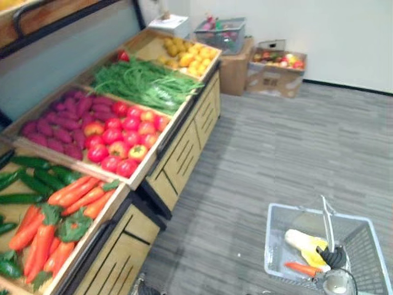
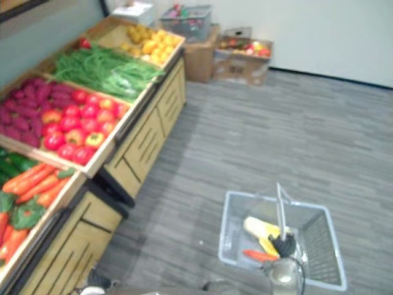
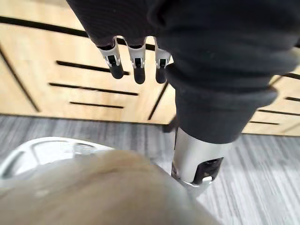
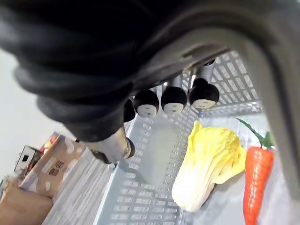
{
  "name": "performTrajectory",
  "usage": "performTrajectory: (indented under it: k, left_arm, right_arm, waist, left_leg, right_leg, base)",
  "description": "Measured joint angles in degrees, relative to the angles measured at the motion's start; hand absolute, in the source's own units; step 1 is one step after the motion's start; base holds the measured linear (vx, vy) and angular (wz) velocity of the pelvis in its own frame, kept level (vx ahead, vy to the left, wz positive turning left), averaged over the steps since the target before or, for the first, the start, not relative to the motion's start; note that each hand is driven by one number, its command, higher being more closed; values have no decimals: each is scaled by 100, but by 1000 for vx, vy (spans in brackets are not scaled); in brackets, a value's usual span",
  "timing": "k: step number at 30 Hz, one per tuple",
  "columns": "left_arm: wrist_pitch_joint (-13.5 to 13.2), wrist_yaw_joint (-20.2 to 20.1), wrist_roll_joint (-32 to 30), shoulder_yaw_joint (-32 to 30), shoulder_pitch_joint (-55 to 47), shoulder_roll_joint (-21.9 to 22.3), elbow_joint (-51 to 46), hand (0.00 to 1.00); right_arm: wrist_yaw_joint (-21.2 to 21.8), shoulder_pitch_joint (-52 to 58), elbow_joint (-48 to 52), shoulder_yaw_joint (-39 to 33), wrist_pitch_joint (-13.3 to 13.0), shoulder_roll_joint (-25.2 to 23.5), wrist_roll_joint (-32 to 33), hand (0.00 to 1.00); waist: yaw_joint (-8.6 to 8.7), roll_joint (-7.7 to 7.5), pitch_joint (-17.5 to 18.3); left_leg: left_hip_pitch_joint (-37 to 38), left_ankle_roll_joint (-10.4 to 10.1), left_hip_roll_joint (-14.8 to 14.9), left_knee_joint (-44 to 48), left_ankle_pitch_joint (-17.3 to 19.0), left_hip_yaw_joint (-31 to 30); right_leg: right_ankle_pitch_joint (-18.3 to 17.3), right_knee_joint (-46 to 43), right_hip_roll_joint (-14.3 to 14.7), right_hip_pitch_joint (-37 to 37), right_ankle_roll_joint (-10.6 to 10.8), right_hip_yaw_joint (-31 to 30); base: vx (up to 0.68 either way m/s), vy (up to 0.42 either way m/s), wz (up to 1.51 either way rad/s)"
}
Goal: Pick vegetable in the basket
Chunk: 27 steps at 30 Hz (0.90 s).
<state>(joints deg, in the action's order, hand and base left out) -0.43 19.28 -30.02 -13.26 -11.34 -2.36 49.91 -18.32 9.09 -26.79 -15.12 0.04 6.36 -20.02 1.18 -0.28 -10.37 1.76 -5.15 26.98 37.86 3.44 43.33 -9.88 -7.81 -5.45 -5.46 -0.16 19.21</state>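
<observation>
A grey plastic basket hangs low over the floor at the lower right. My right hand is shut round its handle, fingers curled under the bar. Inside the basket lie a pale yellow cabbage and an orange carrot, side by side; both also appear as cabbage and carrot. My left hand hangs beside the wooden cabinet, fingers straight, holding nothing.
A sloping wooden produce stand runs along the left: carrots, cucumbers, tomatoes, purple roots, green beans, yellow fruit. Cardboard boxes stand at the far wall. Grey floor spreads to the right.
</observation>
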Motion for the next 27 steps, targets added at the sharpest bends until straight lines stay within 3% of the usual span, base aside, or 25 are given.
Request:
performTrajectory:
  k: [1, 2, 4, 6, 7, 11, 20, 22, 24, 27]
  left_arm:
    - [-28, 14, 11, -6, -2, 25, 0, 0]
    - [-22, 48, 10, -15, -13, 67, -1, 0]
    - [-8, 56, 13, -43, -42, 78, 20, 0]
    - [4, 52, 20, -63, -70, 108, 40, 0]
    - [34, 52, 21, -55, -73, 110, 38, 0]
    - [111, 48, 28, -1, 7, 46, 43, 0]
    - [116, 52, 22, 172, 22, -11, 40, 0]
    - [122, 51, 19, 170, 32, -17, 39, 0]
    - [183, 50, 16, 168, 28, -41, 42, 0]
    - [231, 47, 11, 172, 26, -61, 53, 0]
  right_arm:
    - [2, -62, 0, 28, 0, 22, -1, 100]
    - [6, -93, -17, 126, -6, -3, -2, 100]
    - [10, -69, -51, 211, -8, -36, -3, 100]
    - [12, -49, -65, 188, -28, -57, -3, 100]
    - [18, -32, -49, 205, -66, -68, -4, 100]
    - [31, 142, -56, 84, -80, -69, -2, 100]
    - [98, 190, -120, 61, -72, -98, -1, 100]
    - [98, 187, -134, 60, -66, -128, 0, 100]
    - [105, 199, -140, 59, -44, -174, -4, 100]
    - [105, 246, -144, 21, -11, -260, -3, 100]
  waist:
    - [0, 27, -14]
    - [-18, 49, -29]
    - [-14, 77, -41]
    - [-35, 117, -30]
    - [-1, 114, -28]
    - [29, 32, -45]
    - [21, -8, -125]
    - [7, -20, -125]
    - [-38, -75, -131]
    - [-52, -76, -109]
  left_leg:
    - [-71, -22, -184, -64, 165, -356]
    - [-55, -76, -626, -428, 340, -937]
    - [-42, -101, -1022, -1114, 339, -1488]
    - [70, -91, -1249, -1784, 338, -1809]
    - [178, -115, -1427, -2163, 351, -1965]
    - [162, -112, -1782, -2910, 349, -2060]
    - [367, 0, -2112, -3330, 412, -1866]
    - [365, 56, -2109, -3375, 430, -1824]
    - [348, 80, -2089, -3380, 413, -1735]
    - [354, 65, -2047, -3392, 421, -1740]
  right_leg:
    - [43, -2, -28, 41, 9, -184]
    - [152, 71, -44, 37, 55, -612]
    - [208, 70, -6, 72, 135, -973]
    - [278, 96, 81, 225, 257, -1277]
    - [371, 272, 22, 244, 397, -1334]
    - [705, 530, -147, 444, 619, -1267]
    - [924, 260, -282, 934, 751, -1639]
    - [918, 412, -334, 927, 700, -1470]
    - [945, 449, -522, 915, 705, -856]
    - [1122, 525, -531, 848, 707, -683]
  base:
    - [-17, 126, -178]
    - [-6, 101, -143]
    - [13, 148, -118]
    - [15, 273, -87]
    - [26, 235, -53]
    - [3, 231, 4]
    - [-75, 79, -29]
    - [-131, 37, -13]
    - [-95, 17, -17]
    - [-19, -32, -3]
